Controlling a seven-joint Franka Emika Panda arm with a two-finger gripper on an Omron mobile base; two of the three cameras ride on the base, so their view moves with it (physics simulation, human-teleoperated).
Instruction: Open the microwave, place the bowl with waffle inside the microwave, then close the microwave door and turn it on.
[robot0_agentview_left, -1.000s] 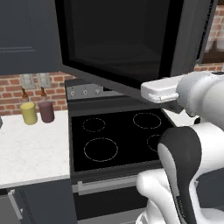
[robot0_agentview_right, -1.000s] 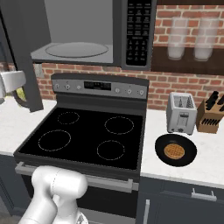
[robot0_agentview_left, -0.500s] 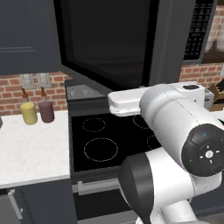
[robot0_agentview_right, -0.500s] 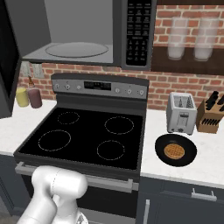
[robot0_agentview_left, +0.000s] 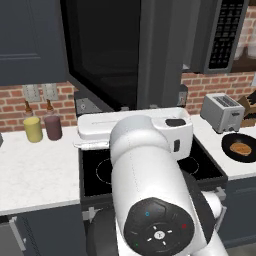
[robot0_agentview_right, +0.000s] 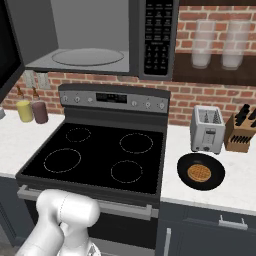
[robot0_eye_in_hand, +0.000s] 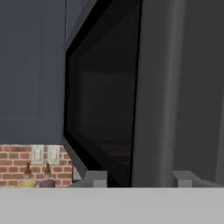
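Note:
The microwave (robot0_agentview_right: 95, 37) hangs over the stove with its cavity showing and a glass turntable (robot0_agentview_right: 87, 56) inside. The microwave door (robot0_agentview_left: 107, 52) is swung far out to the left, its black window facing the left base view. In the hand view the microwave door (robot0_eye_in_hand: 103, 100) is close ahead, its grey edge band (robot0_eye_in_hand: 159, 87) running up between my fingertips. My gripper (robot0_eye_in_hand: 142, 179) is open, tips apart, with nothing clamped. The black bowl with waffle (robot0_agentview_right: 201, 171) sits on the right counter, in front of the toaster; the bowl with waffle (robot0_agentview_left: 241, 148) is well right of my arm.
A silver toaster (robot0_agentview_right: 207, 129) and a knife block (robot0_agentview_right: 240, 132) stand on the right counter. Yellow (robot0_agentview_left: 33, 128) and maroon (robot0_agentview_left: 52, 126) jars stand on the left counter by the brick wall. The black stove top (robot0_agentview_right: 100, 155) lies below the microwave. The keypad (robot0_agentview_right: 157, 35) is on the microwave's right side.
The microwave door has swung further open to the left. My arm has swept from the right to the middle of the left base view, following the door.

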